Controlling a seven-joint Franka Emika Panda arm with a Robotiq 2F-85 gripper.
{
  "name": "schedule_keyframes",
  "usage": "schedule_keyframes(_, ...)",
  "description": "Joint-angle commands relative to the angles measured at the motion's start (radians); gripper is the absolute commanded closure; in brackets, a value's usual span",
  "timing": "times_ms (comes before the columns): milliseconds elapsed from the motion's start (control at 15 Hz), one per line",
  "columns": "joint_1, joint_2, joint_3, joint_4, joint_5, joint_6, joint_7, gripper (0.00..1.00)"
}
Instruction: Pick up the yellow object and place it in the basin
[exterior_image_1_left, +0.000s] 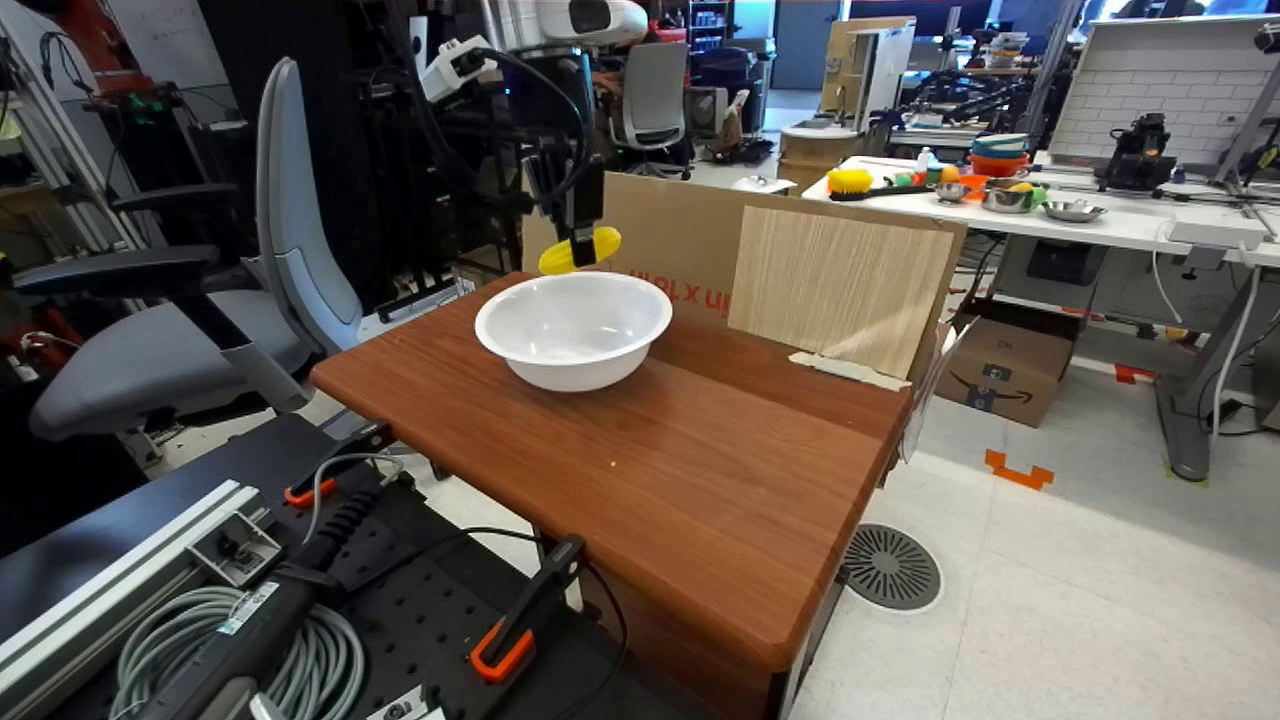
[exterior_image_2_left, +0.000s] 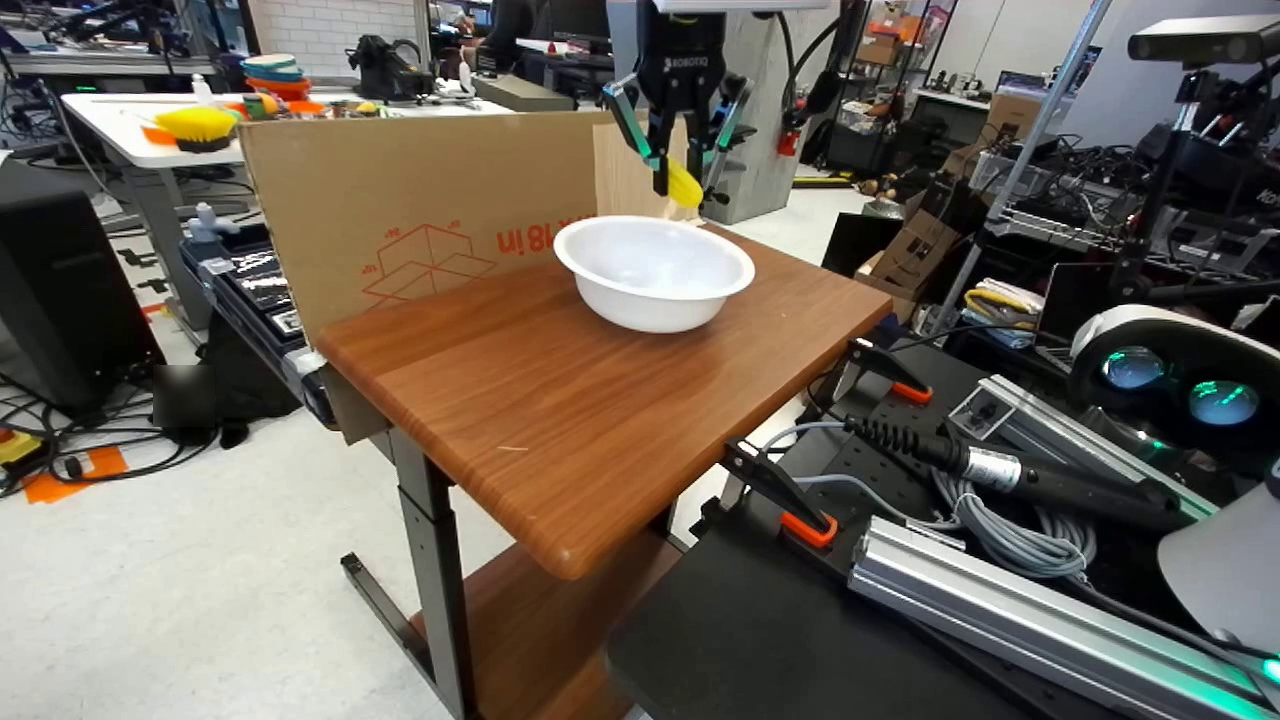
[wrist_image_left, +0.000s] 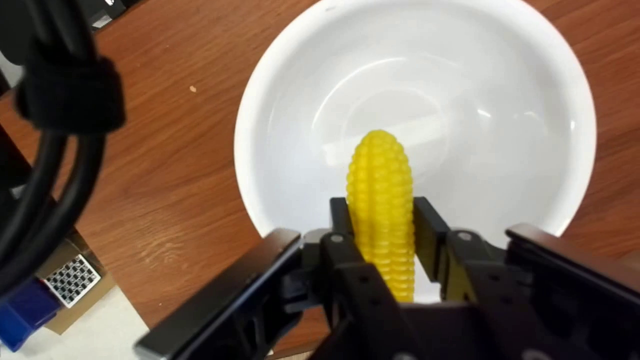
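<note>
Okay, reads as the placing step, late in the task: yellow corn cob (wrist_image_left: 381, 212) is up in the air, basin (wrist_image_left: 505, 165) below it on the table (wrist_image_left: 165, 195). Gripper (wrist_image_left: 382, 214): jaws parted only by the cob's thickness, a finger against each flank, cob gripped near its middle. Wrist view: cob lies over the basin's six-to-seven o'clock part, tip aimed at twelve, rear end seemingly at or past the rim there. Both exterior views put it above the rim, around twelve to one o'clock, no contact seen.

Doing it well: don't let go yet. Ease it toward wrist-view one o'clock until the whole cob clears the rim and sits over the basin's middle. Centre first, then lower; otherwise the rear end or the wide knuckles may clip the rim at six and drag the basin, which looks light. Go down until the cob nearly meets the bottom; a rounded cob dropped from high up could bounce or roll. Then spread the fingers gently toward three and nine, and back out straight up, no twist.
</note>
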Motion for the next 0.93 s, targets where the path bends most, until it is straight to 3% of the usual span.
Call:
schedule_keyframes(0,0.020,0.089,0.022,0.057,0.018,0.022,-0.006,0.91)
schedule_keyframes(733,0.036,0.247,-0.001,0.124,0.082,-0.004,-0.008,0.91)
schedule_keyframes(800,0.037,0.247,-0.002,0.124,0.091,-0.007,-0.009,0.41)
schedule_keyframes(867,0.038,0.247,-0.004,0.123,0.096,-0.004,-0.010,0.40)
